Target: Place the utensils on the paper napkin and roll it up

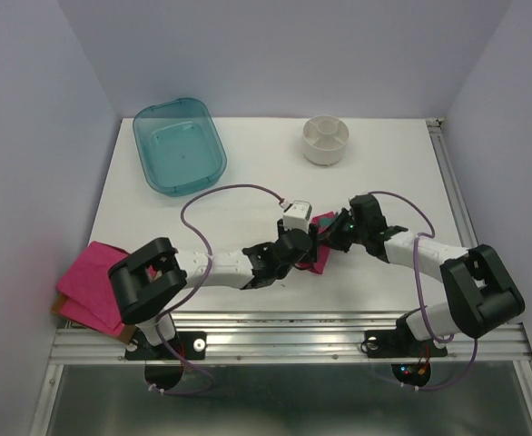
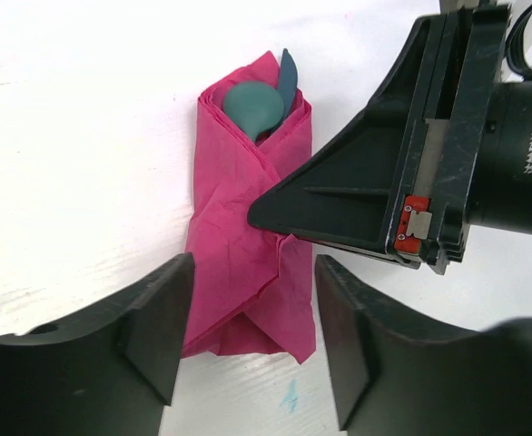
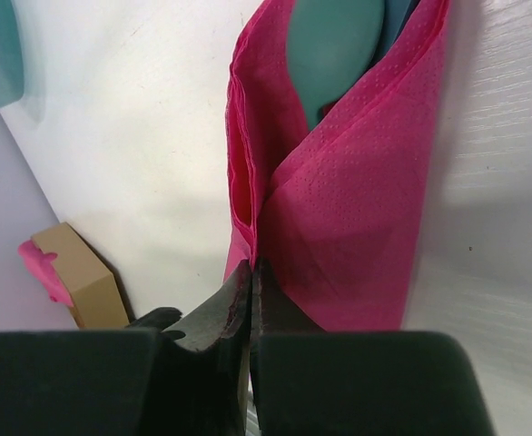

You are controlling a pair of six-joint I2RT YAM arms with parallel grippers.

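Mid-counter (image 2: 84, 163), between both arms: the paper napkin (image 2: 248, 263), wrapped around the utensils (image 2: 252, 107). Long axis pointing straight away from the left gripper (image 2: 252, 309), with a spoon bowl poking out at the end away from it. Left gripper spread open, holding nothing, one finger on either side of the roll's closer end. Right gripper (image 3: 251, 271) closed tight, tip pressed onto the overlapping flap from the right side. Impossible to tell whether any paper is pinched. Probably a hold-down against unrolling.
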